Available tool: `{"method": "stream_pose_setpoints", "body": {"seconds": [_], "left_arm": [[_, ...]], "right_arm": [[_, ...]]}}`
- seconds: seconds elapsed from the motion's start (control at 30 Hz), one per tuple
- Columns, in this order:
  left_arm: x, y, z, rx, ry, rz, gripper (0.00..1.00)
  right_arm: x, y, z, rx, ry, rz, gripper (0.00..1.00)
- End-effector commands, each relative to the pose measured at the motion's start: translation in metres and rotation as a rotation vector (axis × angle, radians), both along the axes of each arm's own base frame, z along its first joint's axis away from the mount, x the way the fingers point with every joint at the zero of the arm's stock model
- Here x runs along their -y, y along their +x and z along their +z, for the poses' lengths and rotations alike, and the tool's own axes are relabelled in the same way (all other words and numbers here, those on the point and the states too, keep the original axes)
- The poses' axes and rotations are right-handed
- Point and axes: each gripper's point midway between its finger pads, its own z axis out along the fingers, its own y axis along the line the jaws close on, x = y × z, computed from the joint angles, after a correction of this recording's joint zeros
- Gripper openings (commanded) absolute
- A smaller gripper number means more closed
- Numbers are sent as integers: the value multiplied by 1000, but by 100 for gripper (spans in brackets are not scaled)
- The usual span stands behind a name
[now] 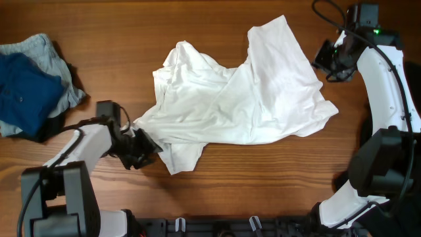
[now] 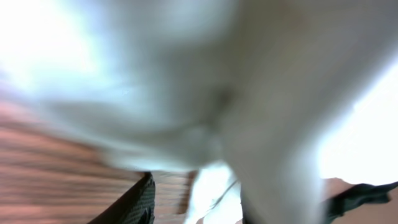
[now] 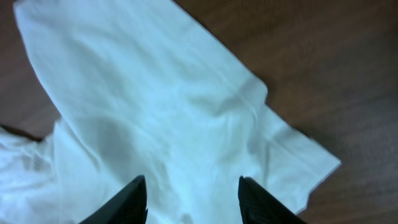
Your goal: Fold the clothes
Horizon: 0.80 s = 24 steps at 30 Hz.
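A crumpled white T-shirt (image 1: 237, 99) lies spread across the middle of the wooden table. My left gripper (image 1: 143, 150) is low at the shirt's lower left edge. In the left wrist view the blurred white shirt (image 2: 186, 81) fills most of the frame. There the fingers (image 2: 198, 205) stand apart, with cloth hanging between them and over the right one. My right gripper (image 1: 327, 60) is above the table just right of the shirt's upper right part. In the right wrist view its fingers (image 3: 193, 186) are open and empty over the shirt (image 3: 155, 112).
A pile of clothes sits at the table's left edge: a dark blue garment (image 1: 23, 92) on top of a grey one (image 1: 46, 52), with a black piece (image 1: 51, 125) beneath. Bare wood (image 1: 263, 178) lies in front of the shirt.
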Motion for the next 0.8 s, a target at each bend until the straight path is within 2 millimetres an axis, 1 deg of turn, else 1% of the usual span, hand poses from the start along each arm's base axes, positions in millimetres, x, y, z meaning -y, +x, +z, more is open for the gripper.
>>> {"method": "stream_pose_setpoints", "body": {"seconds": [0.0,0.07,0.1,0.17,0.2,0.27,0.3,0.37,0.43,0.47,0.5,0.53,0.6,0.7,0.77], "left_arm": [[12,2,-6,11,41,-31,44],[11,9,-12,27,98,-27,41],[17,13,-12,50,90,-44,32],[20,17,-12,70,90,-56,7],[19,20,-11,85,91,-53,4],[16,27,-10,105,92,-36,4],[14,27,-5,98,83,-37,4],[10,21,20,77,59,-81,4],[1,19,47,87,62,-112,4],[-7,21,62,111,74,-116,4],[-15,23,73,135,94,-106,4],[-29,28,89,174,131,-64,4],[-46,34,109,253,155,0,4],[-66,34,128,328,185,85,4],[-68,30,130,324,187,101,4]], "right_arm": [[1,-13,8,-23,-18,18,47],[0,-19,7,-50,-16,23,47],[0,-22,6,-63,-15,23,47],[-1,-30,4,-94,-11,23,47],[-1,-38,3,-127,-10,22,45],[4,-56,0,-203,-43,4,42],[9,-64,0,-235,-63,-20,41],[21,-77,2,-280,-95,-75,41],[29,-84,4,-296,-88,-101,41],[32,-87,6,-302,-85,-112,41],[34,-91,7,-310,-82,-122,41],[37,-96,9,-320,-75,-134,41],[41,-102,8,-327,-71,-148,40],[39,-110,1,-350,-35,-143,40],[36,-119,-10,-388,-26,-141,40]]}}
